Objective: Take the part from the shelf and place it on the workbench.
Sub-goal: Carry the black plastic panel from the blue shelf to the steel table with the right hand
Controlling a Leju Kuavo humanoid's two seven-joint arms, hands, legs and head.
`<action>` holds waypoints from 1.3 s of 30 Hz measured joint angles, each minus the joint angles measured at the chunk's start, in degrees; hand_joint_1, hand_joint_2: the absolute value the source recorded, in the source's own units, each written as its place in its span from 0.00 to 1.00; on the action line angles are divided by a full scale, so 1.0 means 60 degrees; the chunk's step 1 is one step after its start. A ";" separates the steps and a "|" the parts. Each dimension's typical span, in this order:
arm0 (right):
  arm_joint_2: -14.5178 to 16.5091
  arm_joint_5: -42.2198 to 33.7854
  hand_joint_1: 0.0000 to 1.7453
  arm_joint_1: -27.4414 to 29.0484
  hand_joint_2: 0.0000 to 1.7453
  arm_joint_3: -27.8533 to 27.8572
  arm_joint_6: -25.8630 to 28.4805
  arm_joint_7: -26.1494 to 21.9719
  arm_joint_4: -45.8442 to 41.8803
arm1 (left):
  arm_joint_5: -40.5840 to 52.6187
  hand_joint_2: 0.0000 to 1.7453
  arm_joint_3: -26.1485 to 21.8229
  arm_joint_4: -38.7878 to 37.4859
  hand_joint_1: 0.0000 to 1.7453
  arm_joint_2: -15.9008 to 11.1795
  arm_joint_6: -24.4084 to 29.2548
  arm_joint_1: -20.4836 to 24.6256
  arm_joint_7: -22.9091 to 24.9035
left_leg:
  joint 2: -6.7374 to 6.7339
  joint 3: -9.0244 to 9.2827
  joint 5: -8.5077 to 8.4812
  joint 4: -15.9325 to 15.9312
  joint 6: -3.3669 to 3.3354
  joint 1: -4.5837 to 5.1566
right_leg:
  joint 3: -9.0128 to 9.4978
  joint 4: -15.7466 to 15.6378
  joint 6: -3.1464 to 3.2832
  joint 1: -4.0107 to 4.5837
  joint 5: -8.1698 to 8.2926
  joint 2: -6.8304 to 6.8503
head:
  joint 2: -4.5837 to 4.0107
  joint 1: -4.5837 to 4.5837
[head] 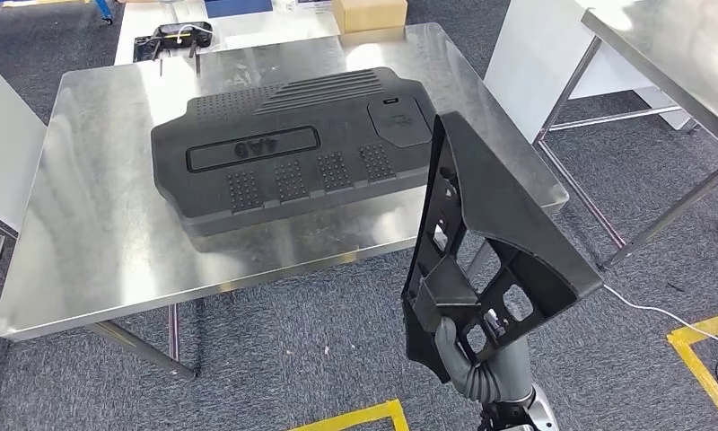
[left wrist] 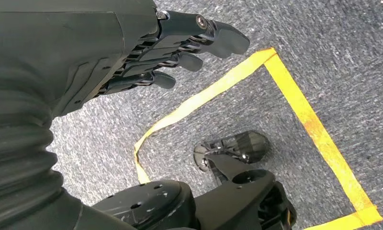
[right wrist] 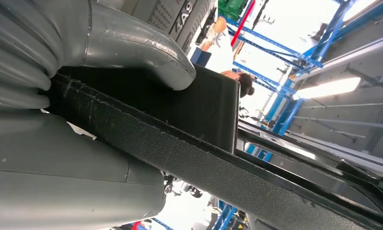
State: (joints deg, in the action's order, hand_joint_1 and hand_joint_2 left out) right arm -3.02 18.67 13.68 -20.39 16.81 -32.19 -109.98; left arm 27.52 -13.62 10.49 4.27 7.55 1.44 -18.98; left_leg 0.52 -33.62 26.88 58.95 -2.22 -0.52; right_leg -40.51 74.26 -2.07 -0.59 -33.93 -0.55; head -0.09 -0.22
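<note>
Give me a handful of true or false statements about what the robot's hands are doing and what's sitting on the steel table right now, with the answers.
1. The right hand grips a black triangular part. True.
2. That part already lies flat on the workbench. False: it is held upright in the air, at the table's near right corner.
3. A large black cover marked 4A9 lies on the workbench. True.
4. The left hand holds a second part. False: it holds nothing and hangs over the grey carpet.
5. Yellow tape marks the carpet. True.
</note>
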 joint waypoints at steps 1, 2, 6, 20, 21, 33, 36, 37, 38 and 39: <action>-0.0006 0.0025 1.00 0.0000 1.00 -0.0001 0.0000 -0.0004 0.0002 | 0.0007 1.00 0.0000 0.0000 0.00 0.0001 0.0001 -0.0003 0.0007 | 0.0012 0.0092 0.0072 0.0001 0.0018 -0.0010 | -0.0103 -0.0100 -0.0115 -0.0033 0.0228 0.0005 | 0.0000 0.0000; -0.0013 0.0053 1.00 -0.0001 1.00 -0.0002 0.0000 -0.0011 0.0003 | 0.0015 1.00 0.0000 0.0000 0.00 0.0005 0.0009 -0.0007 0.0018 | 0.0027 0.0202 0.0151 0.0002 0.0049 -0.0026 | -0.0025 -0.0553 -0.0254 -0.0072 0.0594 0.0017 | 0.0000 0.0003; -0.0041 0.0198 1.00 -0.0008 1.00 -0.0003 0.0030 -0.0036 0.0017 | 0.0021 1.00 -0.0015 0.0001 0.00 0.0020 0.0170 0.0012 0.0048 | 0.0077 0.0475 0.0465 0.0009 0.0266 0.0013 | 0.0681 -0.2508 -0.0368 -0.0128 0.1677 0.0098 | 0.0000 0.0019; -0.0063 0.0368 1.00 -0.0024 1.00 -0.0019 0.0124 -0.0045 0.0021 | 0.0050 1.00 -0.0102 0.0000 0.00 0.0036 0.0366 0.0037 0.0136 | -0.0005 0.0699 0.0551 -0.0251 0.0275 0.0003 | 0.0794 -0.2564 -0.0017 -0.0055 0.1554 0.0053 | 0.0000 -0.0014; -0.0064 0.0368 1.00 -0.0024 1.00 -0.0019 0.0124 -0.0045 0.0021 | 0.0050 1.00 -0.0102 0.0001 0.00 0.0036 0.0366 0.0036 0.0136 | -0.0005 0.0703 0.0551 -0.0253 0.0312 0.0002 | 0.0800 -0.2563 -0.0017 -0.0054 0.1554 0.0053 | 0.0000 -0.0013; -0.0065 0.0409 1.00 -0.0009 1.00 -0.0036 0.0149 -0.0030 0.0021 | 0.0115 1.00 -0.0128 0.0001 0.00 0.0039 0.0368 0.0031 0.0139 | -0.0003 0.0764 0.0601 -0.0163 0.0268 0.0119 | 0.0915 -0.2596 -0.0039 -0.0172 0.1566 0.0056 | 0.0000 -0.0014; -0.0065 0.0427 1.00 -0.0005 1.00 -0.0046 0.0191 -0.0013 0.0021 | 0.0139 1.00 -0.0134 0.0000 0.00 0.0039 0.0386 0.0031 0.0139 | -0.0003 0.0757 0.0620 -0.0122 0.0209 0.0164 | 0.0936 -0.2620 -0.0084 -0.0211 0.1592 0.0055 | 0.0000 -0.0014; -0.0065 0.0429 1.00 -0.0004 1.00 -0.0047 0.0206 -0.0006 0.0021 | 0.0149 1.00 -0.0135 0.0000 0.00 0.0039 0.0398 0.0032 0.0139 | -0.0003 0.0759 0.0604 -0.0144 0.0173 0.0172 | 0.0956 -0.2655 -0.0117 -0.0211 0.1614 0.0054 | 0.0000 -0.0016; -0.0067 0.0431 1.00 -0.0003 1.00 -0.0047 0.0218 -0.0001 0.0020 | 0.0159 1.00 -0.0135 0.0001 0.00 0.0045 0.0413 0.0035 0.0139 | -0.0013 0.0800 0.0552 -0.0209 0.0126 0.0133 | 0.0946 -0.2674 -0.0152 -0.0204 0.1623 0.0057 | 0.0000 -0.0014; -0.0075 0.0432 1.00 -0.0003 1.00 -0.0047 0.0228 0.0003 0.0019 | 0.0168 1.00 -0.0135 0.0001 0.00 0.0052 0.0430 0.0038 0.0138 | -0.0023 0.0852 0.0493 -0.0296 0.0080 0.0094 | 0.0920 -0.2640 -0.0179 -0.0189 0.1598 0.0060 | 0.0000 -0.0008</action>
State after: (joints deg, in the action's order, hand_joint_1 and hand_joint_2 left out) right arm -3.47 21.26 13.66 -20.67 18.17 -32.17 -109.86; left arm 28.53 -14.43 10.49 4.58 10.13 1.67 -18.15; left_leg 0.38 -28.51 29.84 57.18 -1.73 0.04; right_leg -35.00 58.43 -3.14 -1.72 -24.34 -0.20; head -0.09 -0.27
